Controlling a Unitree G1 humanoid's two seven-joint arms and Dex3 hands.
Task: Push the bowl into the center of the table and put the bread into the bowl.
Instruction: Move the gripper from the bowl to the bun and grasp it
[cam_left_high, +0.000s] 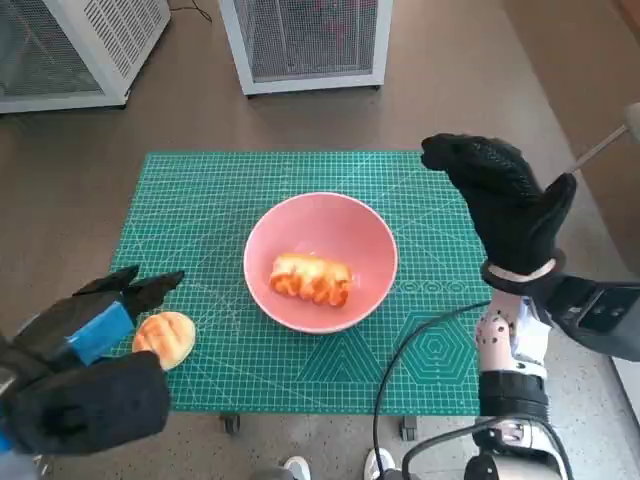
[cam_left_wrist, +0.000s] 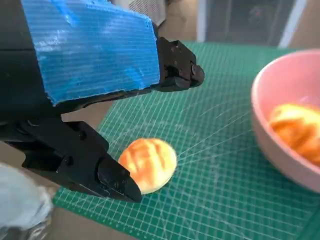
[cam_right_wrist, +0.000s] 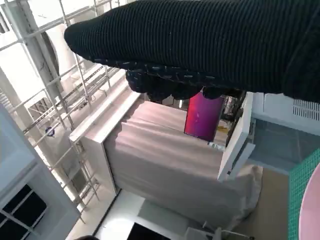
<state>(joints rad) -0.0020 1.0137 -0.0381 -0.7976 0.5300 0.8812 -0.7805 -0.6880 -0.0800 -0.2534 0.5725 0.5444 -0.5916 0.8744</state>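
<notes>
Pink, the single bowl (cam_left_high: 320, 262) sat mid-frame holding one bread (cam_left_high: 310, 279); a second bread (cam_left_high: 165, 338) lay lower left beside the empty left hand's (cam_left_high: 85, 375) spread fingers; right hand (cam_left_high: 505, 200) raised, open, empty.

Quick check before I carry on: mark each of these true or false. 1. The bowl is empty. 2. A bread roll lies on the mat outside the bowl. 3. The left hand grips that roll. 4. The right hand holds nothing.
1. False: the pink bowl holds a long bread.
2. True: the round roll lies on the green mat.
3. False: the left hand is open beside it.
4. True: the right hand is raised, holding nothing.
</notes>
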